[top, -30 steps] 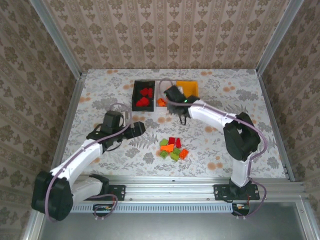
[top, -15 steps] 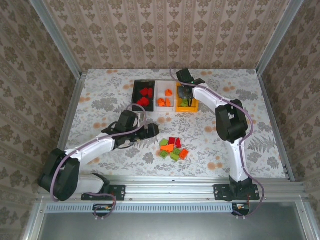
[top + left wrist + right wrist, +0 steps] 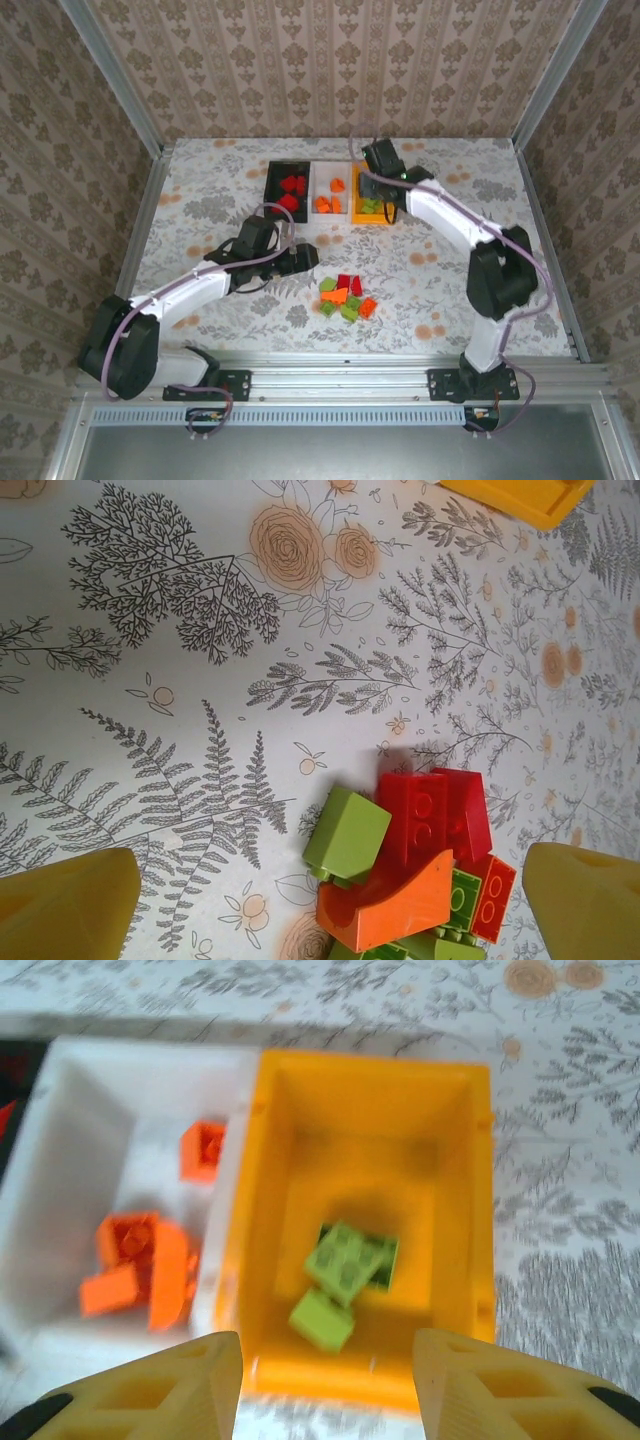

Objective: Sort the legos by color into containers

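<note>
The loose legos [image 3: 345, 296] lie in a heap of red, orange and light green bricks on the patterned table. My left gripper [image 3: 308, 260] is open just left of the heap. In the left wrist view a green brick [image 3: 345, 832], a red one [image 3: 436, 805] and an orange curved one [image 3: 392, 905] lie between its open fingers [image 3: 66, 905]. My right gripper [image 3: 328, 1390] hangs open over the yellow-orange container [image 3: 370, 1060]; three green bricks [image 3: 345, 1260] lie inside it. The white container [image 3: 100, 1080] holds orange bricks [image 3: 140, 1270]. The black container [image 3: 270, 186] holds red bricks [image 3: 290, 192].
The three containers stand in a row at the back middle, black, white [image 3: 330, 223], yellow-orange [image 3: 373, 220] from left to right. Metal rails and papered walls enclose the table. Bare cloth lies to the left and right of the heap.
The right arm rose a little over the yellow-orange container and its jaws opened above it. The left arm reached right, bringing its open gripper up to the heap.
</note>
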### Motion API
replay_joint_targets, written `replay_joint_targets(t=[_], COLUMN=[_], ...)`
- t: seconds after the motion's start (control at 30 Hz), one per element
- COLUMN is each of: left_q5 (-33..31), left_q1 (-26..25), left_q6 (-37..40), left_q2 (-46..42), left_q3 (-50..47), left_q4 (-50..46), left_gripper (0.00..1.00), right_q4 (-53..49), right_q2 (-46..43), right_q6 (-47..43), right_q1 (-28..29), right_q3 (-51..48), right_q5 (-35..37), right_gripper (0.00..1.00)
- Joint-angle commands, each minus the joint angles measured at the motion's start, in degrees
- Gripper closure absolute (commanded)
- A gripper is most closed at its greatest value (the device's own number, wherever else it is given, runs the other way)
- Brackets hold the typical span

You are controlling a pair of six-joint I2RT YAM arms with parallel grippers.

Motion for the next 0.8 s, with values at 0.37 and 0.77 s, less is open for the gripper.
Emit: replay_joint_targets(t=[0.37,0.77], left_q5=[-7.8,-6.6], left_q1=[3.2,11.6], left_q6=[1.6,2.8], left_q2=[-1.0,-7.7], left_q3=[0.3,-2.4], left_q4=[-4.9,-9.5], left_gripper=[0.02,0.0], right_q4=[4.5,6.1], right_q2=[-16.5,-12.2], right_q6=[16.8,17.7], right_q1=[15.7,17.4], right_q3=[-33.4,-34.5], right_q5=[-10.3,-11.1], right_gripper=[0.54,0.56])
